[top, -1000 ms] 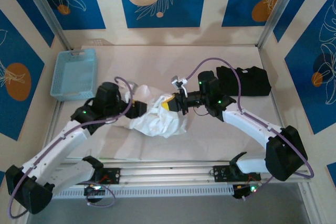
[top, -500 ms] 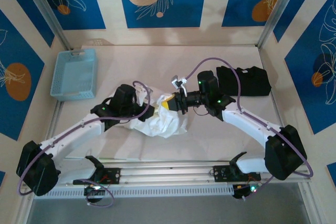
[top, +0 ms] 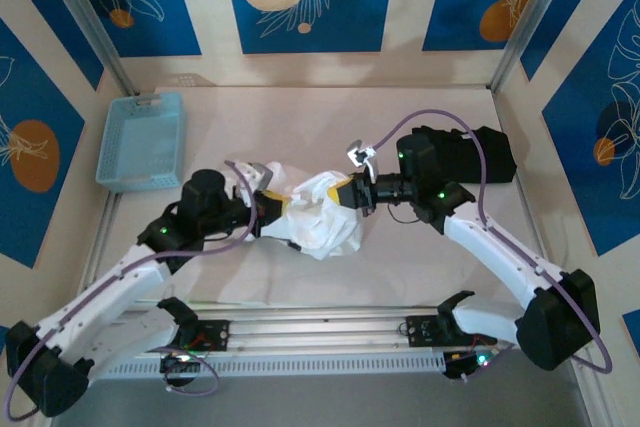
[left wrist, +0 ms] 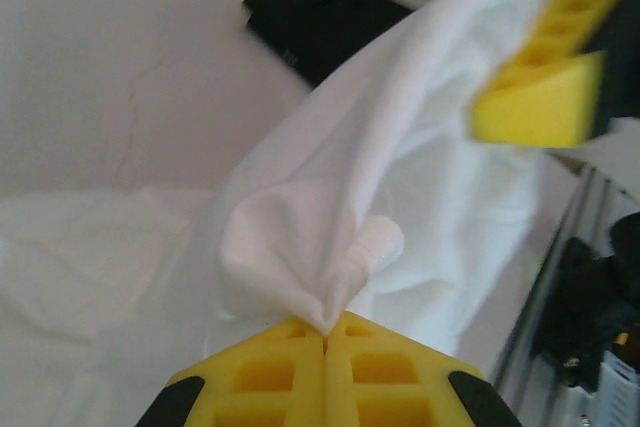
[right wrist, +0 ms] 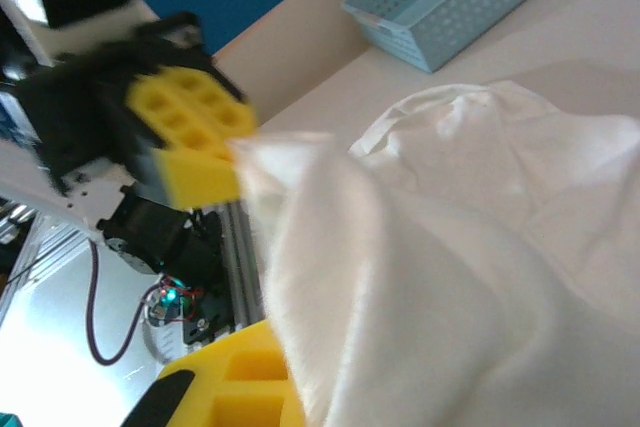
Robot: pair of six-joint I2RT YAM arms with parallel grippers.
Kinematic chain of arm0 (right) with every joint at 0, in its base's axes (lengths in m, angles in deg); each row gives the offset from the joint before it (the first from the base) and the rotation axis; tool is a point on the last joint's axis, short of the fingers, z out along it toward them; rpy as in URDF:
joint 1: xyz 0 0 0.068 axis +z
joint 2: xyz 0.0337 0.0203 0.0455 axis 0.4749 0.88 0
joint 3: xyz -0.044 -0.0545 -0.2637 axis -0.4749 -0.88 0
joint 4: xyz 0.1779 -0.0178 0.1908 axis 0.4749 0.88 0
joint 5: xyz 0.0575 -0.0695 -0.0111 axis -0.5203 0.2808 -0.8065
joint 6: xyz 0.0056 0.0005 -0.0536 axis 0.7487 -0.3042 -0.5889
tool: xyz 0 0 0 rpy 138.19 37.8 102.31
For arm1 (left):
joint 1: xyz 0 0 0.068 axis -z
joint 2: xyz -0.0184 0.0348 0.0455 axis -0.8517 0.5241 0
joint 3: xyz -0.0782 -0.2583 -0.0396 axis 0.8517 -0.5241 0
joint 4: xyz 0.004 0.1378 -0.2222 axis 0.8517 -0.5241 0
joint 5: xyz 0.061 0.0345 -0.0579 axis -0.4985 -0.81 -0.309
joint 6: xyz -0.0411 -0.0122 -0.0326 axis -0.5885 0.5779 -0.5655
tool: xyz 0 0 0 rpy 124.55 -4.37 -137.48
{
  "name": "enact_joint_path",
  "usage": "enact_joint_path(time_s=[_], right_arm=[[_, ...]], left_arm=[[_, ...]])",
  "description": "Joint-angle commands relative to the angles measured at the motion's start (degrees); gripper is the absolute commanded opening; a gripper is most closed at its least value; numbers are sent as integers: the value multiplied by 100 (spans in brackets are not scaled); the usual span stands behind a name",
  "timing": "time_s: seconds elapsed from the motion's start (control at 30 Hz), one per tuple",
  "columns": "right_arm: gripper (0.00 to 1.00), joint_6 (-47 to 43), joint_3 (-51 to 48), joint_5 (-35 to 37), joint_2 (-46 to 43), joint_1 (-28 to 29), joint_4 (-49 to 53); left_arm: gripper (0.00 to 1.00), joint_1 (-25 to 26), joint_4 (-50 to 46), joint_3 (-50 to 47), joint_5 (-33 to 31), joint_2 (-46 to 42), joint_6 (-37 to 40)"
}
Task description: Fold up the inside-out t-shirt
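Right of the blue basket and nearer the arms, the left gripper pinches a fold of the inside-out t-shirt, jaws closed on it. Further right of the basket the shirt is bunched, its other end clamped in the right gripper. Farthest from the basket lies a black garment.

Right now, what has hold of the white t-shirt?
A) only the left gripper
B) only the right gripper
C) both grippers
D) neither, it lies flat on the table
C: the left gripper is shut on a fold of the t-shirt, and the right gripper pinches its other side, with the cloth bunched between them.
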State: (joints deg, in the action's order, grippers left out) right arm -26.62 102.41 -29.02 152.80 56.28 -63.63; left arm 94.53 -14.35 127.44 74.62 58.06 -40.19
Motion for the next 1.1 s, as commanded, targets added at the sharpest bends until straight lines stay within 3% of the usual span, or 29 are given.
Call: enact_joint_path(time_s=[0.0,0.13,0.27,0.33,0.43,0.6,0.67,0.8,0.9,1.07], right_arm=[[0,-167,229,339,-208,-56,625],[3,64,391,479,-153,-42,855],[13,397,470,854,5,62,878],[22,461,670,1434,161,153,1267],[37,260,1105,2859,351,420,2151],[45,-288,1262,4558,59,976,2618],[44,-693,1052,4461,-274,1263,2310],[40,-1016,370,2921,-820,1549,1264],[40,-852,117,2025,-705,1550,647],[42,-831,28,1335,-344,1551,252]], left_arm=[[0,-57,475,-30,732,-414,315],[0,-81,681,79,1062,-642,317],[0,-89,855,158,1384,-574,259],[0,-81,961,151,1498,-514,230],[0,-87,985,158,1434,-477,228],[0,-82,933,164,1267,-454,302],[0,-83,872,191,1220,-426,313],[0,-89,892,178,1199,-392,375],[0,-86,907,205,1258,-371,377],[0,-84,842,231,1242,-371,370]])
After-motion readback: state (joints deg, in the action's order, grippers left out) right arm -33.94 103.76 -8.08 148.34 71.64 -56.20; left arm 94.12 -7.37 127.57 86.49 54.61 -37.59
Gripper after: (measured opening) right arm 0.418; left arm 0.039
